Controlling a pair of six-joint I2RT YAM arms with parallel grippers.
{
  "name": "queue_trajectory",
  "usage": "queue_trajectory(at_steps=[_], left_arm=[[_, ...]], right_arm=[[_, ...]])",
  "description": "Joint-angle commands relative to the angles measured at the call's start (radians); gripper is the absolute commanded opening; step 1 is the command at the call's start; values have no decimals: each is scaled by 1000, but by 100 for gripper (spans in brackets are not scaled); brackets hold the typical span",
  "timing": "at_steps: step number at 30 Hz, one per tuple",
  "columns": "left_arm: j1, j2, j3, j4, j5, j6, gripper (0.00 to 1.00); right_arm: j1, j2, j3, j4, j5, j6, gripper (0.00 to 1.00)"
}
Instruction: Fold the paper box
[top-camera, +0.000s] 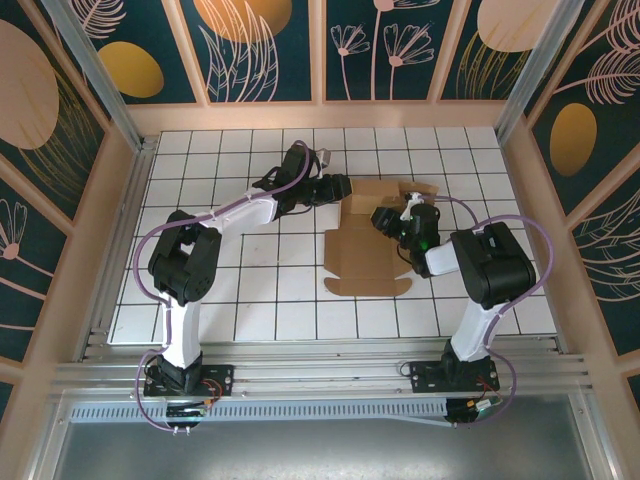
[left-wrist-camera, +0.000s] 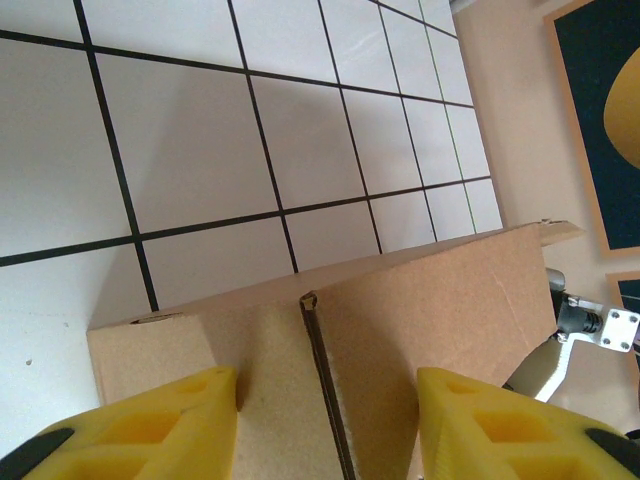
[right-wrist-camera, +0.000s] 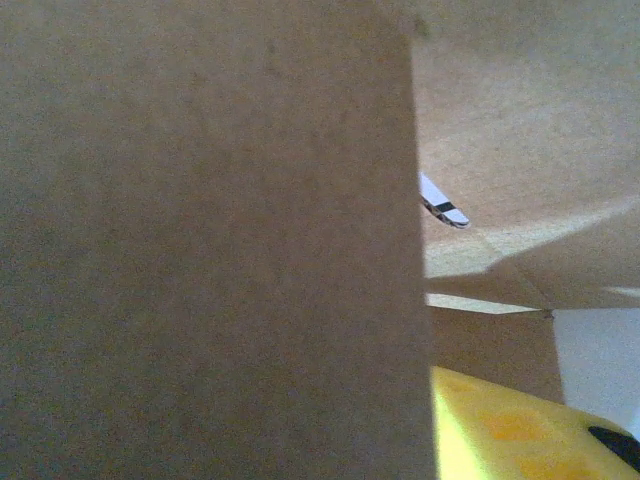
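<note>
Mid-worktop (top-camera: 250, 290) the box (top-camera: 362, 258) lies partly folded: near panel flat on the tiles, far end w/ flaps raised. Its long axis runs near-to-far, approx. between the two arms.

L hand (top-camera: 343, 187) is set at the far-left edge of the box, reaching in from the left. R hand (top-camera: 384, 217) is over the far-right part, just beside the raised flaps. Both are at the box, so neither is clearly nearer; the far end is bracketed from both sides.

L wrist view: a raised wall (left-wrist-camera: 440, 320) w/ a slit down it is seen face-on across the gap between the yellow fingers (left-wrist-camera: 150, 430). The fingers are held well apart, approx. mid-width. Nothing is seen pinched, so the wall is judged to be straddled or pushed, not clamped.

R wrist view: the box (right-wrist-camera: 200, 240) is right up against the lens, w/ one yellow finger (right-wrist-camera: 510, 430) seen at bottom right. The other finger is hidden, but the R hand stands approx. half open; it can't be told whether a flap is held.

The step in hand is prob. raising or tucking the far walls. The coming move turns on the wall standing across the L hand's gap. A push there would go rightward, toward the R hand, which is placed to back the flaps from the opposite side. If not braced, the box could be slid along the worktop.
</note>
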Motion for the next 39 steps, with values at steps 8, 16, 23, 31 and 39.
queue_trajectory(at_steps=[8,16,23,31,39], left_arm=[[-4,28,2,-49,12,-2,46],[-4,28,7,-58,-12,10,46],[-4,30,10,-65,-14,15,46],[-4,25,15,-68,-10,16,46],[-4,22,18,-79,1,28,46]], right_arm=[[8,2,-16,118,-21,88,48],[2,-238,-60,-45,15,-17,54],[-14,-596,-98,-360,91,-195,59],[-263,-879,-97,-544,60,-541,79],[-447,-479,142,-697,-448,-755,84]])
